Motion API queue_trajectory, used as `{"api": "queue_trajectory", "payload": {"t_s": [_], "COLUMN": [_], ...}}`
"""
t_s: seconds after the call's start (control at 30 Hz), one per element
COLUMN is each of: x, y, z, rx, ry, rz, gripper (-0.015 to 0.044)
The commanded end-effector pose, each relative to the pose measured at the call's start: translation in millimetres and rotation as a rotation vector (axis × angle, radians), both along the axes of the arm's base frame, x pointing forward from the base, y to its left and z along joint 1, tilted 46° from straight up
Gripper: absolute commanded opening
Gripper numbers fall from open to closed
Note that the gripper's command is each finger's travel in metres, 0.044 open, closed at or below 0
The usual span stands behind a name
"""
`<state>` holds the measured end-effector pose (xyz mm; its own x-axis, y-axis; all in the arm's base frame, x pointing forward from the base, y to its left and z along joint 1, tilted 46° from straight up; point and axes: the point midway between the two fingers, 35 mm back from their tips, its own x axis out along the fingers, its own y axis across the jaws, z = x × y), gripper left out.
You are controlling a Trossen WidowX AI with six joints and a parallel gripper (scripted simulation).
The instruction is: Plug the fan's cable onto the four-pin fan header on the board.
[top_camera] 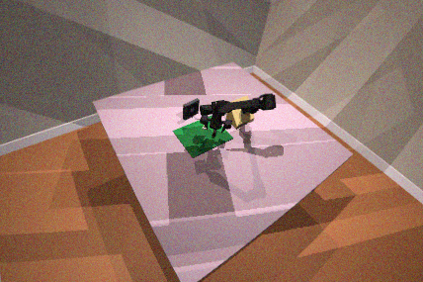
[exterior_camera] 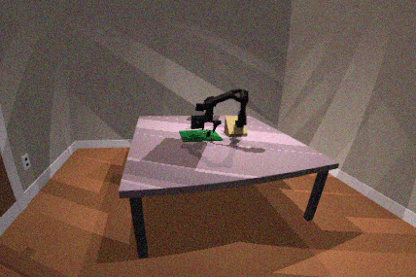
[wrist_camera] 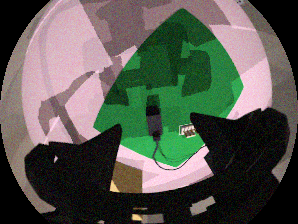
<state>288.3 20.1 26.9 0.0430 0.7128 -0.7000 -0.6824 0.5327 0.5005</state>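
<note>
Fingers spread wide, holding nothing, above the board (wrist_camera: 200, 43); the plug (wrist_camera: 154, 121) lies on it (small, rigid, likely light). Grip its flat sides; the cable (wrist_camera: 166, 161) looks thin and limp.

A pale pink table (exterior_camera: 272, 158) with dark legs (exterior_camera: 138, 226) stands on an orange-brown wooden floor (exterior_camera: 68, 217) near the corner of a grey room. Lighter stripes run across its top, and broad shadows fall over it.

A green board (top_camera: 195, 142) lies flat on the table top, toward the far side, one corner pointing at the near edge. Just behind the board, a small dark fan (top_camera: 191, 108) stands upright on the surface. Beside the board sits a tan block (exterior_camera: 235, 127), which carries the foot of the black arm (exterior_camera: 228, 96). In the wrist view the board (wrist_camera: 200, 96) fills the middle, with pink table (wrist_camera: 60, 50) all round it.
</note>
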Motion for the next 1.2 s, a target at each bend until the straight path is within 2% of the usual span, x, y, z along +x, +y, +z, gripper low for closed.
{"api": "queue_trajectory", "payload": {"t_s": [0.0, 0.63, 1.17], "x": [-0.6, -0.7, 0.0], "y": [4.8, 24.4, 22.8], "z": [-4.4, -22.2, -20.9], "rx": [0.005, 0.008, 0.003], "ry": [0.004, 0.003, 0.001], "rz": [-0.003, -0.002, 0.001], "gripper": [0.0440, 0.0440, 0.0020]}}
